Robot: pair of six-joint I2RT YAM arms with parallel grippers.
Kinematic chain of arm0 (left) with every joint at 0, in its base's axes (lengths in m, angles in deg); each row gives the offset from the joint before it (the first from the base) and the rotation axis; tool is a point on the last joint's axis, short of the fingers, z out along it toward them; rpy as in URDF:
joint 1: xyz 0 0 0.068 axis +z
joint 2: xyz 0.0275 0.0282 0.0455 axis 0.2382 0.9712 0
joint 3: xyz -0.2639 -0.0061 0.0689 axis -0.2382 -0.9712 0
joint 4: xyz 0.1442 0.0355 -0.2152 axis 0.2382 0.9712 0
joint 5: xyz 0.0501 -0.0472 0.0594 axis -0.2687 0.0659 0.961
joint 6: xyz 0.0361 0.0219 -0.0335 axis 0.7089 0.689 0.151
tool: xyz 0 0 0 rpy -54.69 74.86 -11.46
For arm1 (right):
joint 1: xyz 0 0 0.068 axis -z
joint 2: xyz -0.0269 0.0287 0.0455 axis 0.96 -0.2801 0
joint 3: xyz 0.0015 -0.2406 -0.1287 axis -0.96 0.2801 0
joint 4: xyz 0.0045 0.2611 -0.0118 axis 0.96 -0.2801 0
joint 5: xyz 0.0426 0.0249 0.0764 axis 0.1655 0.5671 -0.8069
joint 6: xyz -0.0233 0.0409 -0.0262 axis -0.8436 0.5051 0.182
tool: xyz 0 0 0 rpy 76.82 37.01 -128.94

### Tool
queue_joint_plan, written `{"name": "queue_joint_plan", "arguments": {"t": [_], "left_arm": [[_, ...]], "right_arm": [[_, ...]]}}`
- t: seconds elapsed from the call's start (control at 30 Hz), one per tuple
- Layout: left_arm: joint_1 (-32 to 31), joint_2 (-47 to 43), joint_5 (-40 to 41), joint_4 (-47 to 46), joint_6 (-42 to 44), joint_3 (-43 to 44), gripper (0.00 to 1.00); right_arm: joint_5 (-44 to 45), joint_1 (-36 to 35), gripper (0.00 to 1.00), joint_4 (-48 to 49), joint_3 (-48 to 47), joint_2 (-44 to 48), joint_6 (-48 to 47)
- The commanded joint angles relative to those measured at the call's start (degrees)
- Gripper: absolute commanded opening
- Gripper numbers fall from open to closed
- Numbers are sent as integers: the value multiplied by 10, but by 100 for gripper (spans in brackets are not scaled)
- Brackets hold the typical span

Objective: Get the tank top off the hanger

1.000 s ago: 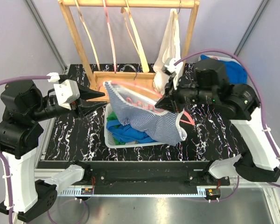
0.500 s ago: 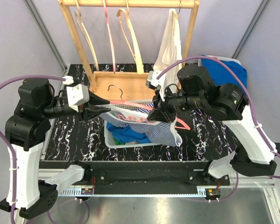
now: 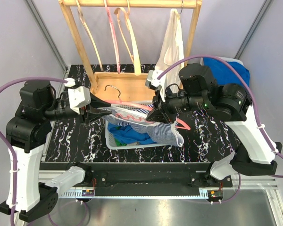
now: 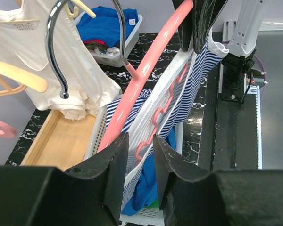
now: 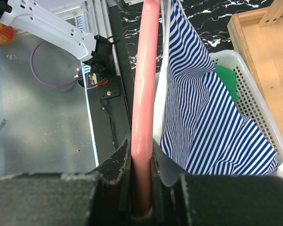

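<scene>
Black marbled table [image 3: 70, 136], top view: pink hanger [image 3: 132, 103] lies crosswise between the arms over the white basket [image 3: 108, 141], with the striped tank top [image 3: 155, 132] draped from it. Left wrist view: left gripper [image 4: 140, 143] unclenched, jaws astride the top's white edge, hanger just beside. Right wrist view: right gripper [image 5: 141, 160] clamped on the hanger bar, fabric alongside.

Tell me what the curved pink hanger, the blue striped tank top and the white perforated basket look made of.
The curved pink hanger looks plastic: smooth, glossy. The blue striped tank top seems soft fabric: matte, draping folds. The white perforated basket is probably moulded plastic: rigid gridded holes.
</scene>
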Motion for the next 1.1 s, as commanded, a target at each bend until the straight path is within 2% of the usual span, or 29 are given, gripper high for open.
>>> {"name": "queue_joint_plan", "arguments": {"t": [0.0,0.1,0.23,0.6,1.07], "left_arm": [[5,2,-1,-44,-14,23,36],[8,-1,-12,-44,-22,26,40],[11,-9,10,-48,-32,18,52],[15,-22,47,-42,-19,13,54],[15,-14,33,-43,-5,-21,56]], "right_arm": [[-7,-16,8,23,-6,0,-11],[2,-15,8,28,13,6,-12],[3,-15,8,34,22,8,-10],[0,-16,7,37,20,10,-8],[-40,-18,6,41,-3,17,-10]]}}
